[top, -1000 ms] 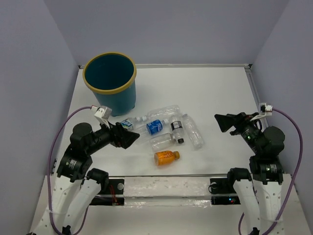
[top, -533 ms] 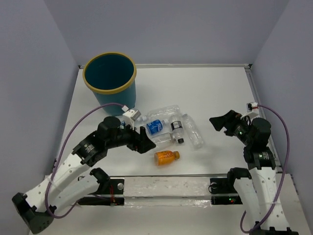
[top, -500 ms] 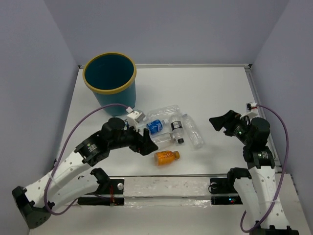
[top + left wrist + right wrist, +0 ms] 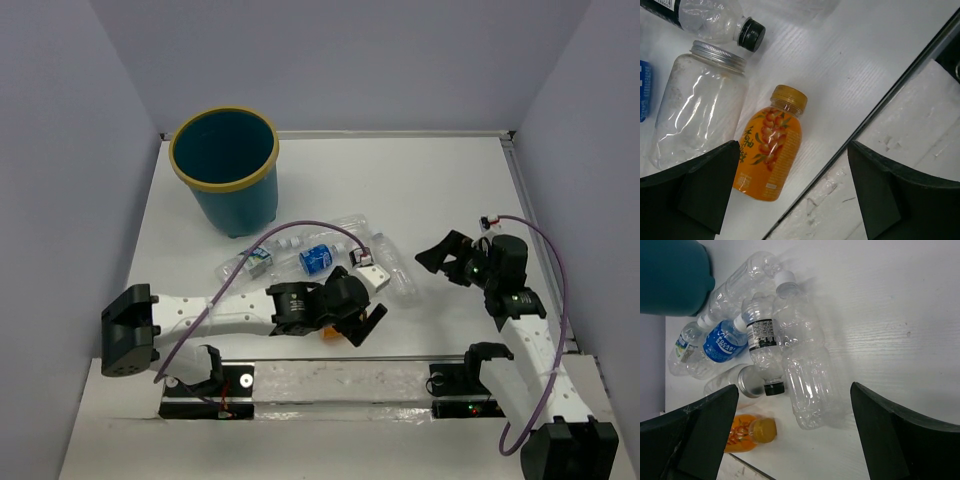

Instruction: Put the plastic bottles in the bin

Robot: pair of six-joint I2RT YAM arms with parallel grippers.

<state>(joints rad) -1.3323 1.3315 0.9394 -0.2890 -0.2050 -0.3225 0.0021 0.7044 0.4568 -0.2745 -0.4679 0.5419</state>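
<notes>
Several plastic bottles (image 4: 318, 256) lie in a heap mid-table, mostly clear, one with a blue label (image 4: 721, 344). The orange bottle (image 4: 769, 151) lies on its side nearest the front edge, beside a clear one with a silver lid (image 4: 699, 116). My left gripper (image 4: 795, 200) hovers open just above it, the bottle near the left finger. From above, the left gripper (image 4: 362, 322) covers most of that bottle. My right gripper (image 4: 440, 258) stands open to the right of the heap, facing a large clear bottle (image 4: 804, 365), apart from it. The teal bin (image 4: 226, 166) with a yellow rim stands at the back left.
A black strip marks the table's front edge (image 4: 890, 95) right beside the orange bottle. Grey walls close in the left, back and right sides. The left arm's purple cable (image 4: 300, 228) arches over the heap of bottles.
My left arm has stretched right across the front of the table and now hangs over the orange bottle. The right gripper has moved left toward the heap and opened wider.
</notes>
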